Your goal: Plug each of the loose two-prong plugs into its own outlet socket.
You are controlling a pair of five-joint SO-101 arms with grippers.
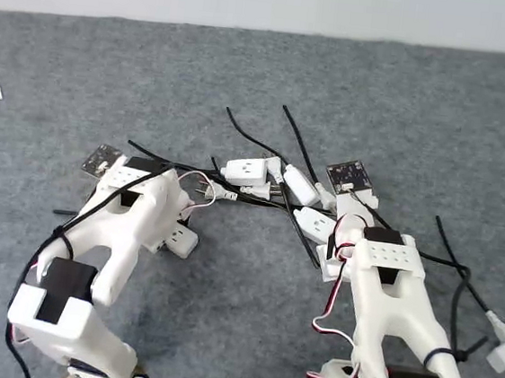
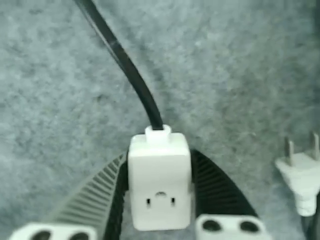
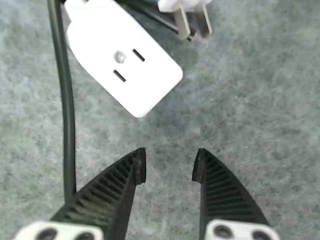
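In the left wrist view a white outlet socket [image 2: 160, 182] on a black cord sits between my left gripper's [image 2: 160, 200] fingers, which press its two sides. A loose white two-prong plug [image 2: 300, 172] lies on the carpet just beside it. In the high view this socket [image 1: 182, 240] peeks out under the left arm, with the plug [image 1: 216, 190] a little beyond. My right gripper [image 3: 170, 167] is open over bare carpet, short of a second white socket [image 3: 125, 65], seen from above too [image 1: 314, 221]. Another plug [image 3: 187, 15] lies past that socket, prongs toward my right gripper.
A third white socket [image 1: 245, 170], a white plug body [image 1: 300, 187] and tangled black cords lie mid-table. Two small circuit boards [image 1: 349, 174] [image 1: 102, 160] sit at either side. A corded white plug [image 1: 502, 346] rests at the far right. Grey carpet [image 1: 264, 82] stretches open beyond.
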